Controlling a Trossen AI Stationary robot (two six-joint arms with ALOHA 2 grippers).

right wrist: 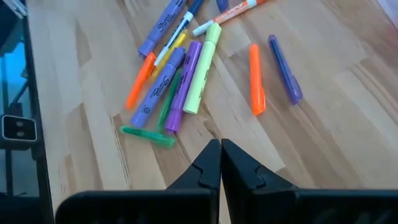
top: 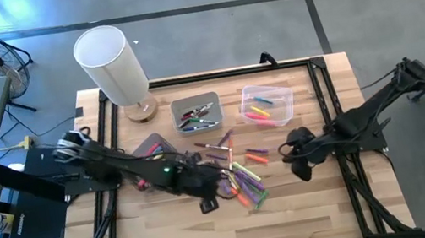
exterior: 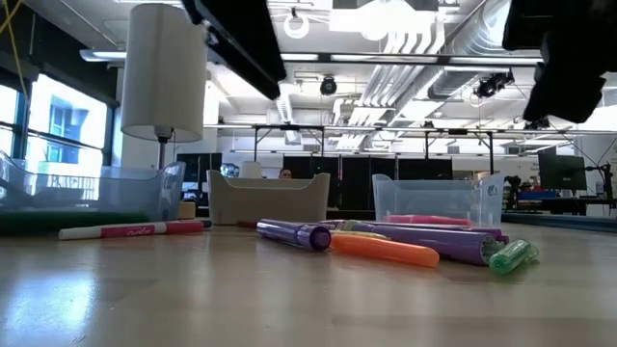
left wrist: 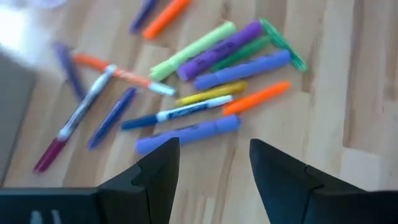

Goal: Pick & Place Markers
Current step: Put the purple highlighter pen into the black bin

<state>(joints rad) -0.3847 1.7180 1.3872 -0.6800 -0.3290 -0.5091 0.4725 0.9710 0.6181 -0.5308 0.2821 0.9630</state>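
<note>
Many markers loose in a heap at mid-surface, some overlapping, a few more already in the grey bin and the clear bin behind. Judged light, stiff, smooth-barrelled and prone to rolling or slipping. Best gripped across the barrel near mid-length, starting with an outlying piece such as the purple marker nearest the left tool. Left tool above the heap, fingers about half open, nothing held. Right tool beside the heap, fingers pressed together, empty.
</note>
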